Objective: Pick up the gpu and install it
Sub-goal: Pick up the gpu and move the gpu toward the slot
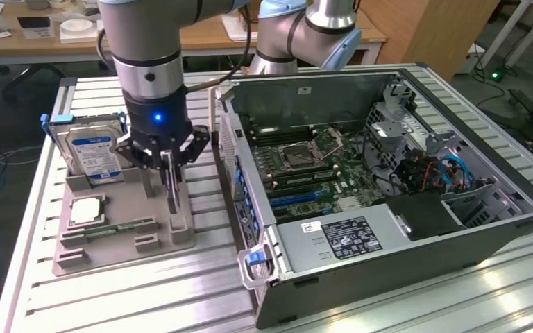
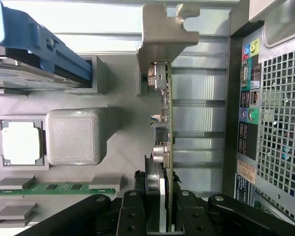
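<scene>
In the exterior view, on the grey holder tray (image 1: 123, 253) at the gripper's nine o'clock, stood the hard drive (image 1: 95, 154); its blue label carried print too fine to read. At about seven o'clock of the gripper lay a square processor (image 1: 89, 209) and a green memory stick (image 1: 111, 228), both untouched. The gripper (image 1: 169, 166) was clamped on the gpu (image 1: 171, 194), which stood on edge over the tray, its metal bracket away from the fingers; whether it had cleared its slot could not be told. The pick-up seemed to be the step in hand, and a straight vertical pull with the card held plumb looked wisest, so that the bracket would not snag the holder. At three o'clock sat the open computer case (image 1: 488, 229), its power-supply sticker (image 1: 348, 238) unreadable.
</scene>
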`<action>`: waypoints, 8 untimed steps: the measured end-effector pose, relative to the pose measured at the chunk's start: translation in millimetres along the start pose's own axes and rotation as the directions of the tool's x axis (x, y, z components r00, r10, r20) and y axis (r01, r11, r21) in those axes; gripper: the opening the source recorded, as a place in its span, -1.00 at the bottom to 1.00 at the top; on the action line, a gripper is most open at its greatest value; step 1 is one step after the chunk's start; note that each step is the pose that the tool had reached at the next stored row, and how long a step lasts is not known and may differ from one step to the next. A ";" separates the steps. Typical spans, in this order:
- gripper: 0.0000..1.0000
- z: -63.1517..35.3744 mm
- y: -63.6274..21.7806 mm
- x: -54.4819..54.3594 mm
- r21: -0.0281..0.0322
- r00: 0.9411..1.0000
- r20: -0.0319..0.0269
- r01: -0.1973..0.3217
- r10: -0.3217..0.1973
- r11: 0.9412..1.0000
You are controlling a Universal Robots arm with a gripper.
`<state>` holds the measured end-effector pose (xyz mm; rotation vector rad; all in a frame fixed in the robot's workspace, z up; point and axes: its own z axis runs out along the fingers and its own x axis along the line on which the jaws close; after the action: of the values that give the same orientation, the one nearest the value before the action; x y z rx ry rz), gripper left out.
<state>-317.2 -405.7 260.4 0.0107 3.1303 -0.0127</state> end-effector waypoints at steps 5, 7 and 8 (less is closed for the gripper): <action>-0.44 -4.0 -0.1 -0.3 0.002 1.000 0.000 0.000 0.000 1.000; -0.44 -6.6 -0.1 -0.2 0.003 1.000 0.000 0.000 0.000 1.000; -0.44 -8.0 -0.1 -0.2 0.003 1.000 0.000 0.000 0.000 1.000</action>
<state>-317.1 -405.7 268.4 0.0107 3.1303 -0.0170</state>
